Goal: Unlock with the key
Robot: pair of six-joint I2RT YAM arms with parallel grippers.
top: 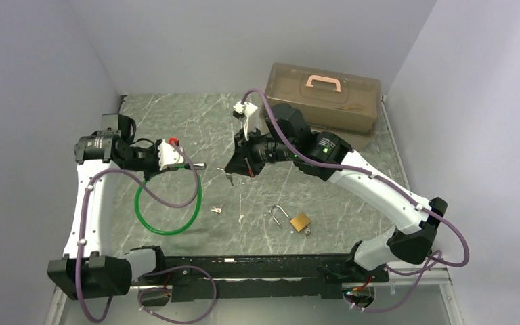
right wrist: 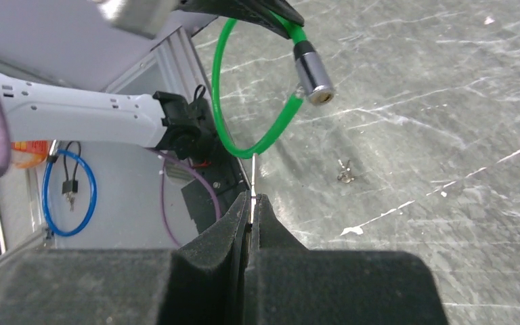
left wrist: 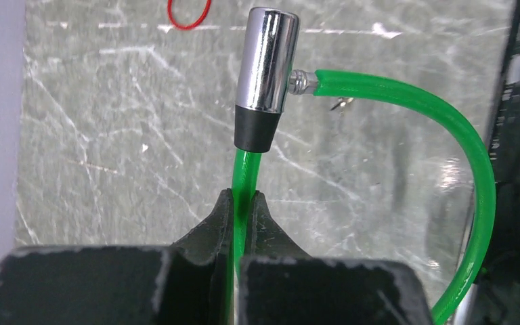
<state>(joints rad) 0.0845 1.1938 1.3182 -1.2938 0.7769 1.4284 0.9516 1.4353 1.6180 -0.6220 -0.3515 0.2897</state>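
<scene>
While the left claw [left wrist: 242, 203] squeezes the green cable [left wrist: 406, 95] just under its shiny lock [left wrist: 265, 68], the right claw [right wrist: 252, 203] is pinched shut on a thin key [right wrist: 252, 175].

overall light: bright, even, diffuse, from overhead
shadows: soft and faint on the table [top: 203, 122] under both arms; slightly darker beneath the green cable [top: 168, 233]
glare: white streaks down the chrome lock barrel [left wrist: 265, 61]; pale sheen on the marble at the right of the left wrist view
overhead focus: sharp corner to corner
wrist focus: dark and blurred at the bottom, on left tool [left wrist: 242, 203] and right tool [right wrist: 252, 203]; crisp on the key [right wrist: 252, 177]
right wrist top left: washed out, smeared
</scene>
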